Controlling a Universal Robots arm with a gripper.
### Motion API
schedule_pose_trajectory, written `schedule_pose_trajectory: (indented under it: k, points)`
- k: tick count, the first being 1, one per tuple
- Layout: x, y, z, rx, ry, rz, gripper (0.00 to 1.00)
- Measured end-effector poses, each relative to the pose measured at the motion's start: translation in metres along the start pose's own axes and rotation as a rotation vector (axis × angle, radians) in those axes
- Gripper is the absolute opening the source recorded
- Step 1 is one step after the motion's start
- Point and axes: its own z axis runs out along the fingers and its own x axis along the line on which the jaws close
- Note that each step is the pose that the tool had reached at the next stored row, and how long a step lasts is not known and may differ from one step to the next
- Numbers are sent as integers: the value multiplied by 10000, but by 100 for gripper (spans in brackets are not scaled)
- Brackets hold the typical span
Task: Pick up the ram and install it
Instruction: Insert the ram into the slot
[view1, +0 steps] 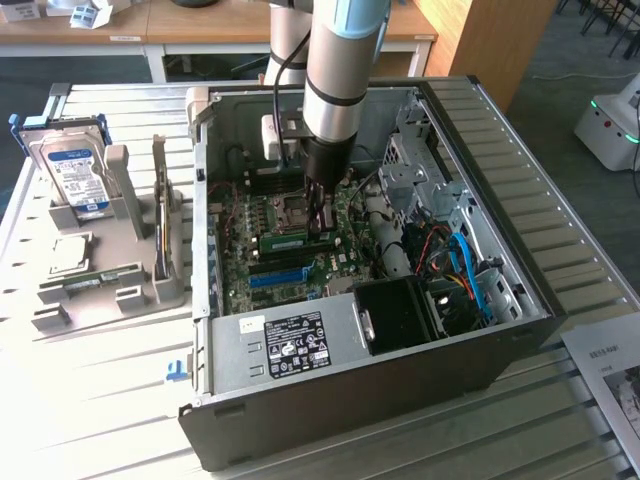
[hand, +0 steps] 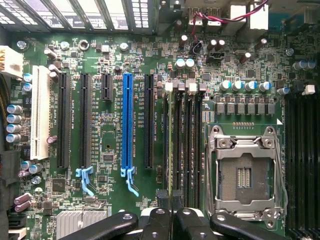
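At the centre of the exterior view the gripper (view1: 320, 215) reaches down into the open computer case (view1: 400, 370). Its fingers pinch the ram (view1: 293, 240) low over the motherboard (view1: 240, 225). In the wrist view the ram (hand: 173, 140) runs edge-on along the memory slots (hand: 192, 140), between the blue expansion slot (hand: 127, 125) and the CPU socket (hand: 247, 172). Whether it is seated, I cannot tell. A hard drive (view1: 72, 170) stands at the exterior view's upper left.
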Motion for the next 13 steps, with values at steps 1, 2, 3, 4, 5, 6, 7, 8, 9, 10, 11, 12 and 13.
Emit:
schedule_pose_trajectory:
  k: [1, 2, 3, 4, 5, 6, 7, 8, 9, 10, 11, 12, 13]
  points:
    - [0, 0, 3, 0, 1, 0, 12]
    - [0, 0, 7, 0, 2, 0, 12]
    - [0, 0, 10, 0, 3, 0, 12]
    - [1, -1, 14, 0, 4, 0, 12]
    - [1, -1, 17, 0, 5, 0, 12]
    - [1, -1, 21, 0, 7, 0, 12]
    - [1, -1, 24, 0, 8, 0, 12]
    - [1, -1, 26, -1, 8, 0, 12]
    - [1, -1, 28, -1, 8, 0, 12]
    - [1, -1, 29, -1, 8, 0, 12]
    - [1, -1, 29, -1, 8, 0, 12]
    - [1, -1, 29, 0, 7, 0, 12]
    - [1, -1, 30, 0, 6, 0, 12]
